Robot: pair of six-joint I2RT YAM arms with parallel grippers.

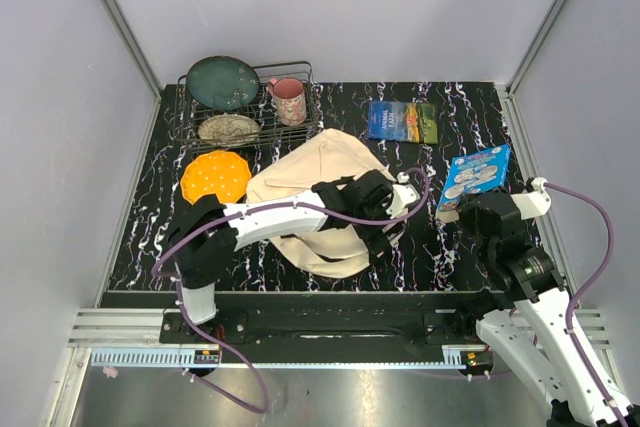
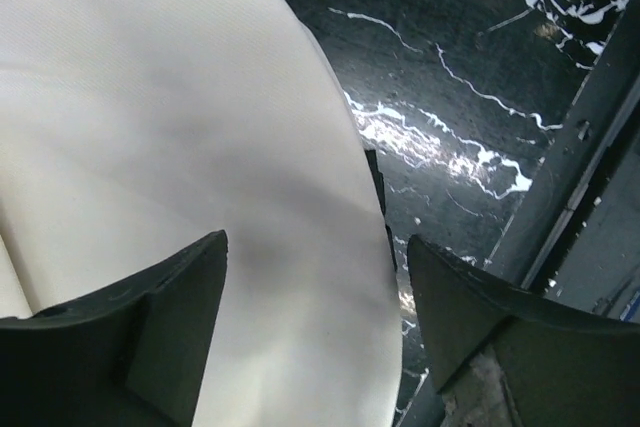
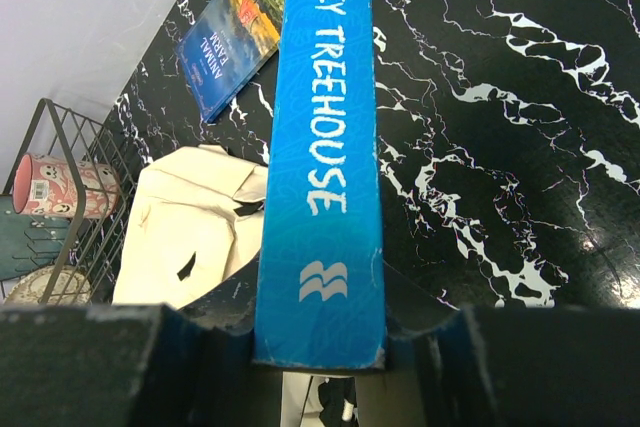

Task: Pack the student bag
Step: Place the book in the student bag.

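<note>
**Q:** Two grippers: what is the state of each?

**A:** Left gripper [image 2: 315, 247]: fingers spread wide over the right edge of the student bag [image 1: 318, 165], nothing held. Right gripper [image 3: 318, 342]: closed on a blue book [image 1: 476, 173], clamped at one end, spine facing the wrist camera.

**Q:** Where is the bag?

**A:** It lies at the middle of the black marbled table [image 1: 450, 267], just right of the orange plate [image 1: 215, 177] and in front of the wire rack [image 1: 310, 117]. A second book [image 1: 402, 121] lies flat behind the bag, apart from it.
</note>
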